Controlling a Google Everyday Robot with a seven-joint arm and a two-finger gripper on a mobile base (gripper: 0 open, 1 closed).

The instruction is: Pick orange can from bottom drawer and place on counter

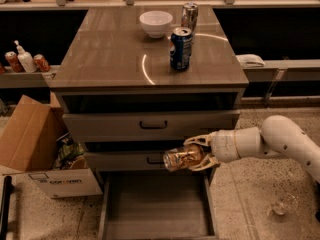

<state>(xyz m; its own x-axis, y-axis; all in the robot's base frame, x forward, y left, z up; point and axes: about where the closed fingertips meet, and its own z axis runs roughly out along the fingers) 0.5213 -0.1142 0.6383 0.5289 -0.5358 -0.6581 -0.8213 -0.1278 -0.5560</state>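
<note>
The white two-finger gripper (191, 154), at the end of a white arm (270, 139) that reaches in from the right edge, sits just right of centre in the lower half of the frame. Its pale fingers (197, 140) are clamped above and below the orange can (177, 159), a small amber-gold drink can with shiny silver ends. The can lies on its side in the air with one silver end toward the left. It is in front of the lower black-handled drawer front (125, 160) and above the rear right of the bottom drawer (155, 204). That wide grey tray is pulled out toward the bottom edge, showing its flat floor and low side walls. No print on the can can be read.

The counter (105, 54), a glossy grey-brown top, fills the upper middle. At its back stand a white bowl (156, 24), a silver can (189, 15) and, nearer the front, a blue can (180, 49) whose label is unreadable. The counter's left half and front strip show only bare surface and a curved light streak.

At lower left a brown cardboard box (27, 134) leans beside a white carton (62, 181) printed with something like "corovan".
</note>
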